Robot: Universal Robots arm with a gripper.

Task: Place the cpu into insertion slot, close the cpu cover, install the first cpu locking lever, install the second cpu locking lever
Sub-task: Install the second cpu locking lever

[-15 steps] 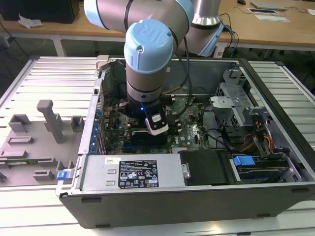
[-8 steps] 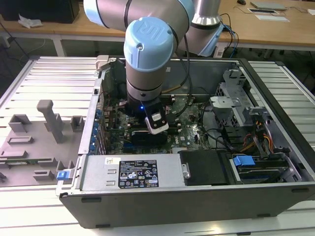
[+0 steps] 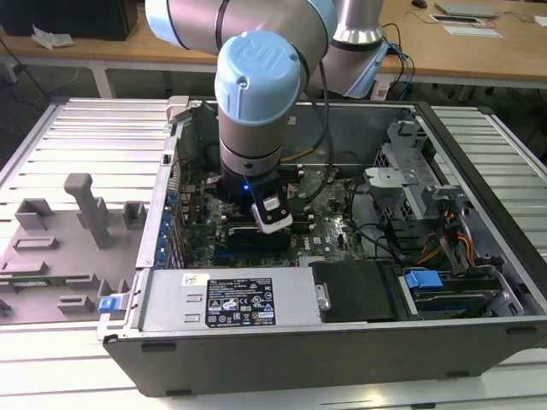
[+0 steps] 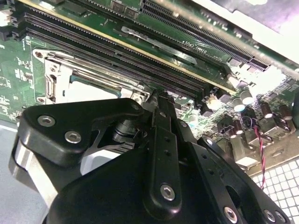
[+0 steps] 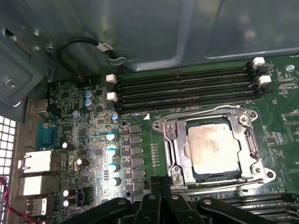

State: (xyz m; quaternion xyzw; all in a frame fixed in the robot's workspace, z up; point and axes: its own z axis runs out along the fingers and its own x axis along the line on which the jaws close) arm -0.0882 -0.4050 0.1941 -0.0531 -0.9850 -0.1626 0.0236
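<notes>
Black end effector [image 5: 159, 198] poised just beside silvery-grey square cpu [image 5: 214, 148], seated under silvery metal cpu cover [image 5: 170, 140]; fingers pressed together, pinching nothing.

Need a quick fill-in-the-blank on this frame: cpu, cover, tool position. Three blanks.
1. The cpu lies inside the insertion ____.
2. The cpu cover is ____ over the chip, framing its top.
3. The tool sits over the green ____, next to the socket.

Missing words: slot; closed; motherboard

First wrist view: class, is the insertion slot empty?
No: the cpu lies in the insertion slot, framed by the cpu cover.
</notes>
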